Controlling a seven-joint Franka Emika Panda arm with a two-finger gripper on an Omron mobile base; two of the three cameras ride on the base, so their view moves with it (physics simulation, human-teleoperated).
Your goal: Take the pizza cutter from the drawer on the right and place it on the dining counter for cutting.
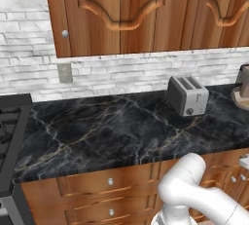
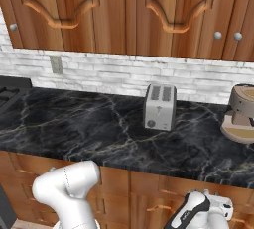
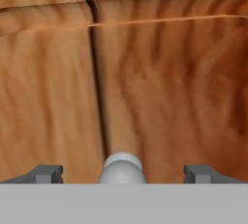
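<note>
The drawer front [image 3: 160, 97] is orange-brown wood and stands very close in the hand view. Its round silver knob [image 3: 122, 167] sits between my two dark fingertips [image 3: 46, 173]. My gripper [image 3: 123, 174] is open, one finger on each side of the knob and neither touching it. From the right base, the white hand [image 2: 217, 207] is low against the cabinet fronts under the worktop, right of the toaster. The drawer is closed, so the pizza cutter is hidden. The dining counter is out of view.
A silver toaster [image 1: 188, 95] [image 2: 159, 107] stands on the black marble worktop [image 2: 89, 124]. A brown appliance [image 2: 242, 114] sits at the right end, and a stove [image 1: 9, 136] is at the left. Wooden wall cabinets [image 2: 124, 10] hang above.
</note>
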